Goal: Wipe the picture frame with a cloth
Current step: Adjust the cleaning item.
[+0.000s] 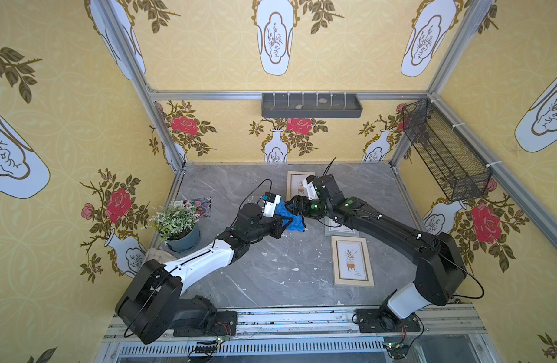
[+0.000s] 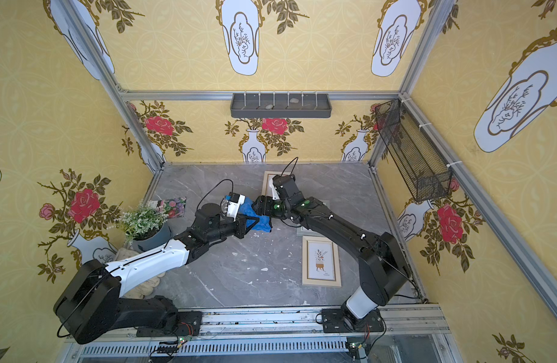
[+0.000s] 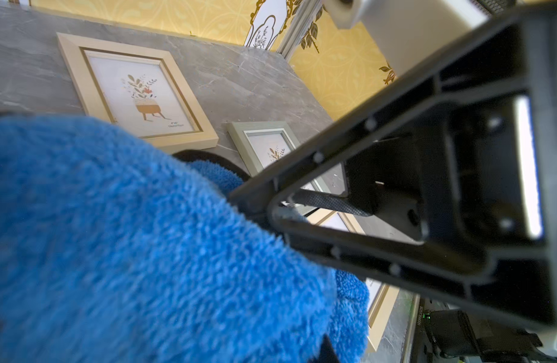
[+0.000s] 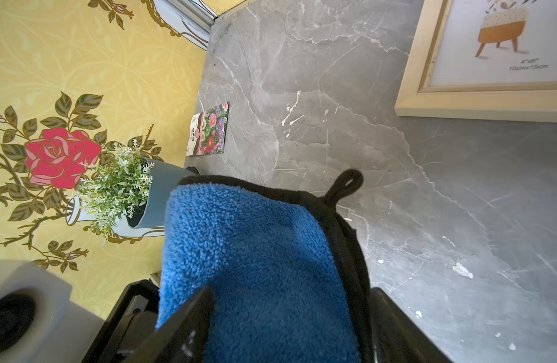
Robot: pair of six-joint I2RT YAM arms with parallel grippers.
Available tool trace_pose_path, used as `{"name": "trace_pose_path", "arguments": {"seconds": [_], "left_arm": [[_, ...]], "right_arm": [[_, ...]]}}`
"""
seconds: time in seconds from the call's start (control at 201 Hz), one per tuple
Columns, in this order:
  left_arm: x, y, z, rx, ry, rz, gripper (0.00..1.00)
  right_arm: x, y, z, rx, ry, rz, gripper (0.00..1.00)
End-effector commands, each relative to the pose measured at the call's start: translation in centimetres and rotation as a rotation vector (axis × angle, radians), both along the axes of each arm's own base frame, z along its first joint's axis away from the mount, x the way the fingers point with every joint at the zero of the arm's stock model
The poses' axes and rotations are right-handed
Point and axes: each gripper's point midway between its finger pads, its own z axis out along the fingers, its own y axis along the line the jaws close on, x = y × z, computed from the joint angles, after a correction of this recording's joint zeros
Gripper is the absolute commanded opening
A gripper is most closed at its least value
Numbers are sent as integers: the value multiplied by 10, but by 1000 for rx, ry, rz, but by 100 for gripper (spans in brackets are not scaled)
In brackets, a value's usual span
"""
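The blue microfibre cloth point(image 1: 296, 224) hangs in the air over the middle of the bench point(image 1: 264, 276), bunched up and clear of the surface, with both arms meeting at it. Its black edge trim and small black loop point(image 4: 346, 182) show in the right wrist view.

The left end effector point(image 1: 288, 222) reaches in from the plant side and is clamped on the cloth. In the left wrist view the plush blue pile fills the foreground and covers most of that end effector's own fingers.

The right end effector point(image 4: 289, 298) comes in from the opposite side. Its fingers are spread wide, one to either side of the cloth.

Three picture frames lie flat on the bench, none touched by the cloth. The far cream picture frame point(image 1: 294, 185) lies near the back wall, partly hidden by the right wrist. The grey-green picture frame point(image 1: 339, 232) is mostly under the right forearm. The near cream picture frame point(image 1: 352, 265) lies in the open, just in front of the grey-green one.

Toward the left wall stand a potted plant point(image 1: 176, 224) and a flowered seed packet point(image 1: 202, 207). An off-white glove point(image 2: 143, 284) lies partly under the left arm. A grey tray point(image 1: 311, 107) hangs on the back wall and a wire basket point(image 1: 443, 151) on the right wall.
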Motion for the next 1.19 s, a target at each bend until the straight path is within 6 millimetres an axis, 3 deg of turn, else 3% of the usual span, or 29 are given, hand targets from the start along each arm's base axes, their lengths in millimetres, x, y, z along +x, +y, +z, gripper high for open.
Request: {"name": "trace_pose_path", "arguments": {"seconds": [0.0,0.129,0.279,0.403,0.587,0.692,0.881,1.045,1.08,1.185], "left_arm": [[2,-7,11,-26,-53,-25,0],[7,-6,0,-3,-31,-3,0],[17,1,-15,36,-3,42,0],[19,3,-14,37,-13,34,0],[11,-4,0,12,-56,-15,0],[4,-11,3,15,-73,-48,0],[2,-11,2,20,-78,-51,0],[4,-7,-4,44,-75,-28,0],[5,-5,-5,49,-71,-21,7],[9,1,-13,74,-37,31,36]], "right_arm": [[-5,7,6,31,-11,28,77],[-11,6,17,46,-30,28,77],[-11,-8,25,16,-81,-16,86],[-12,-13,31,10,-107,-15,92],[-10,-8,7,-35,-61,-9,92],[-9,0,3,-31,-56,9,89],[-13,14,-5,-15,-34,59,75],[-13,9,-11,-51,-28,37,47],[-11,5,-12,-69,-30,20,37],[-6,-5,-12,-111,-41,-16,24]]}}
